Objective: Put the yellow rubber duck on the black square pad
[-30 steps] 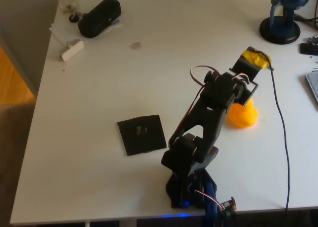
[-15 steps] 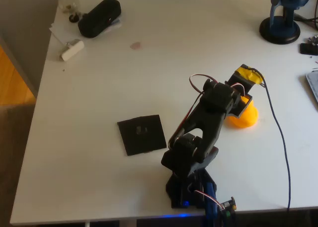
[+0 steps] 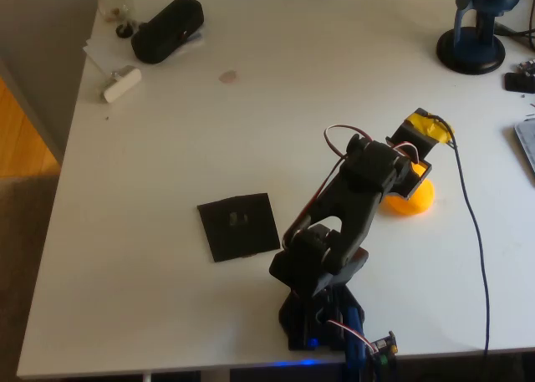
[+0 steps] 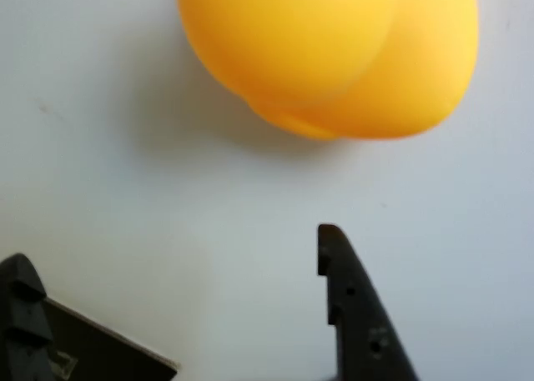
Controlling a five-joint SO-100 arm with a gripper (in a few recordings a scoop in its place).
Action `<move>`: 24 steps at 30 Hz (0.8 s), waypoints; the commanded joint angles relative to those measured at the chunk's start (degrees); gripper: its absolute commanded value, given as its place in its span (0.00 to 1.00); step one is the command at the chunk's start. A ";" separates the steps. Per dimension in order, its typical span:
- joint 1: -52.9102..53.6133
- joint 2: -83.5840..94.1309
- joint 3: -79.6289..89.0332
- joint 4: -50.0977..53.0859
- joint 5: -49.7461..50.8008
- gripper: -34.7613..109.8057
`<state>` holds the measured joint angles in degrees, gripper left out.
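Since half a second ago the arm has swung its wrist a little toward the table's right edge, and the yellow-taped gripper (image 3: 418, 152) now sits slightly farther out over the yellow rubber duck (image 3: 411, 197), which has not shifted. From overhead I see the duck only partly, its orange-yellow body poking out from under the wrist on the right half of the white table (image 3: 167, 148), well apart from the black square pad (image 3: 239, 226) lying nearer the front edge, left of the arm's base. My wrist camera gives what the overhead cannot: the duck (image 4: 329, 52) is glossy, smooth and rounded, two bulging lobes meeting at a crease, resting on the tabletop ahead of the fingertips (image 4: 329, 243). The jaws stand wide apart with bare table between them, gripping nothing. Up at the back left corner lies a black oblong case (image 3: 167, 29).
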<state>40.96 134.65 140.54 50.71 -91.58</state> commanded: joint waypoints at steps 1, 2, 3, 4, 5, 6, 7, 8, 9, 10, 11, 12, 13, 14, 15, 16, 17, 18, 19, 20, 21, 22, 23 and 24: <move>2.02 1.05 0.09 -2.81 -0.53 0.51; 2.02 1.05 0.09 -3.16 -0.53 0.51; 2.02 1.05 0.09 -3.16 -0.53 0.51; 2.02 1.05 0.09 -3.16 -0.53 0.51; 2.11 1.05 0.09 -3.16 -0.53 0.51; 2.11 1.05 0.09 -3.16 -0.53 0.51; 2.20 1.05 0.09 -3.16 -0.53 0.51; 2.20 1.05 0.09 -3.16 -0.53 0.51; 2.20 1.05 0.09 -3.16 -0.53 0.51; 2.29 1.05 0.09 -3.16 -0.53 0.51; 2.55 1.05 0.09 -3.16 -0.53 0.51; 3.43 1.05 0.09 -3.16 -0.53 0.51; 4.39 1.05 0.09 -3.16 -0.62 0.51; 5.36 1.05 0.09 -3.16 -0.62 0.51; 6.15 1.05 0.09 -3.16 -0.70 0.51; 6.86 1.05 0.09 -3.16 -1.14 0.51; 7.47 1.05 0.09 -3.16 -2.02 0.51; 8.26 1.05 0.09 -2.90 -3.16 0.51; 9.14 1.05 0.18 -2.90 -4.31 0.51; 10.11 1.05 0.18 -2.90 -5.27 0.51; 11.16 1.05 0.18 -3.08 -6.06 0.51; 12.13 1.05 0.18 -3.08 -6.59 0.51; 12.66 1.05 0.18 -3.08 -6.86 0.51; 12.83 1.05 0.18 -3.08 -6.86 0.51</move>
<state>51.59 134.65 140.54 47.81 -97.21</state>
